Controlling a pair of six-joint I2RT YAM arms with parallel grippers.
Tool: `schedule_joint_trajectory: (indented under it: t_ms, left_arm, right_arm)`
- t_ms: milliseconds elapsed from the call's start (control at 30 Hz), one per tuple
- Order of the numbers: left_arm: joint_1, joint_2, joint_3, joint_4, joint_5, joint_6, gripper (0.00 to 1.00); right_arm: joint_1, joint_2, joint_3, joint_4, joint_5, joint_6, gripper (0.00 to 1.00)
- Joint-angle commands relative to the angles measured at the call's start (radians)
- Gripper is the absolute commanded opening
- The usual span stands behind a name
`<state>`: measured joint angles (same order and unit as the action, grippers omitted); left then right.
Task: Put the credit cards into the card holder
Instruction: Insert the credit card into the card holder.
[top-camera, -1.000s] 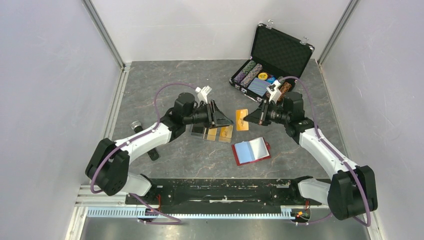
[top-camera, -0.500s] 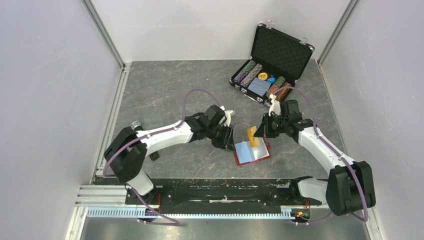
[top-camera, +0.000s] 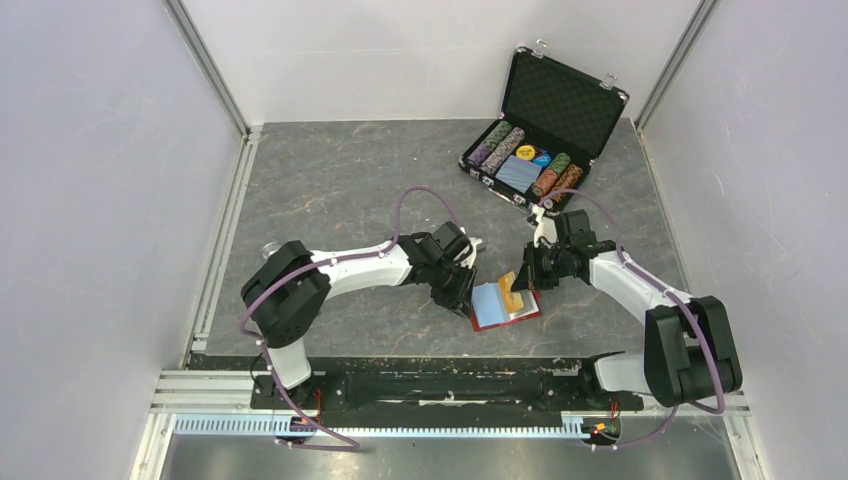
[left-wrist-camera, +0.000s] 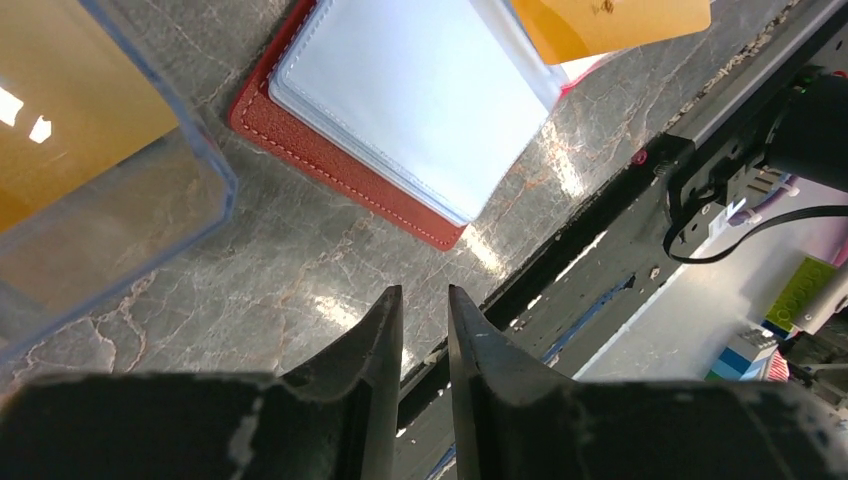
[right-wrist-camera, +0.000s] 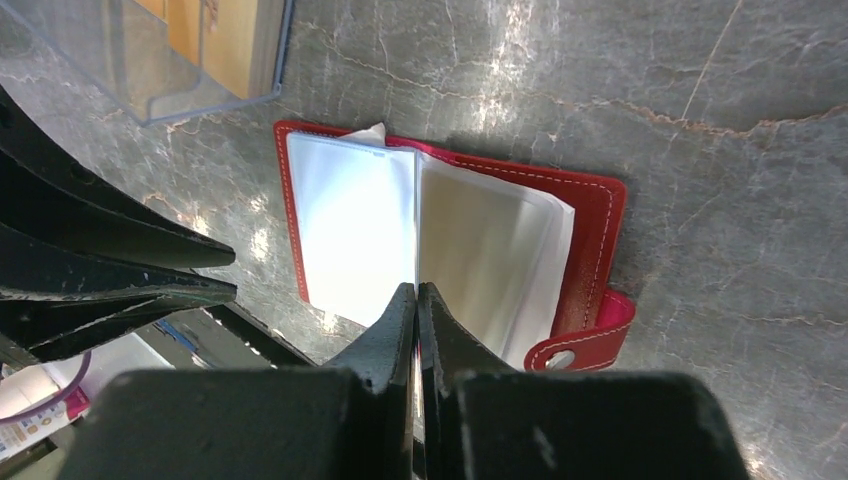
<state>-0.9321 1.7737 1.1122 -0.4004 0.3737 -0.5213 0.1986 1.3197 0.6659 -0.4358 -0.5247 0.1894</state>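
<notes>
The red card holder (top-camera: 520, 314) lies open on the table, pale lining up, its snap tab (right-wrist-camera: 585, 340) at the right. My right gripper (top-camera: 524, 277) is shut on an orange credit card (top-camera: 514, 291), held on edge with its lower edge at the holder's (right-wrist-camera: 595, 240) middle fold. My left gripper (left-wrist-camera: 425, 292) hovers low just left of the holder (left-wrist-camera: 330, 160), fingers drawn to a thin slit with nothing between them. The held card (left-wrist-camera: 610, 20) shows at the top of the left wrist view. More orange cards (right-wrist-camera: 230, 45) lie in the clear tray (left-wrist-camera: 205, 180).
An open black chip case (top-camera: 556, 100) with poker chips and a blue deck stands at the back right. The clear tray (right-wrist-camera: 200, 105) sits just left of the holder, under my left arm. A black rail (top-camera: 430, 375) runs along the near edge.
My right gripper carried the orange card down and forward onto the open holder. My left arm swung from the tray to the holder's left edge and its fingers closed.
</notes>
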Motion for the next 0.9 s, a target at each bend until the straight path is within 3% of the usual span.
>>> schedule_joint_trajectory:
  t_ms: [0, 400, 633, 767, 867]
  left_arm:
    - [-0.014, 0.033, 0.055, -0.002, -0.007, 0.056, 0.29]
    - [-0.027, 0.099, 0.075, -0.033, -0.025, 0.086, 0.24]
    - [-0.032, 0.106, 0.083, -0.088, -0.091, 0.099, 0.09]
    - [-0.034, 0.082, 0.08, -0.108, -0.137, 0.096, 0.09]
    - [-0.036, 0.057, 0.078, -0.12, -0.164, 0.091, 0.16]
  right_arm:
    - [-0.006, 0.018, -0.03, 0.049, -0.041, -0.024, 0.0]
    - [-0.008, 0.048, -0.086, 0.112, -0.109, 0.015, 0.0]
    - [-0.014, 0.05, -0.087, 0.122, -0.139, 0.041, 0.0]
    - [-0.016, 0.031, -0.082, 0.119, -0.14, 0.05, 0.0]
    - [-0.018, 0.016, -0.074, 0.107, -0.133, 0.048, 0.0]
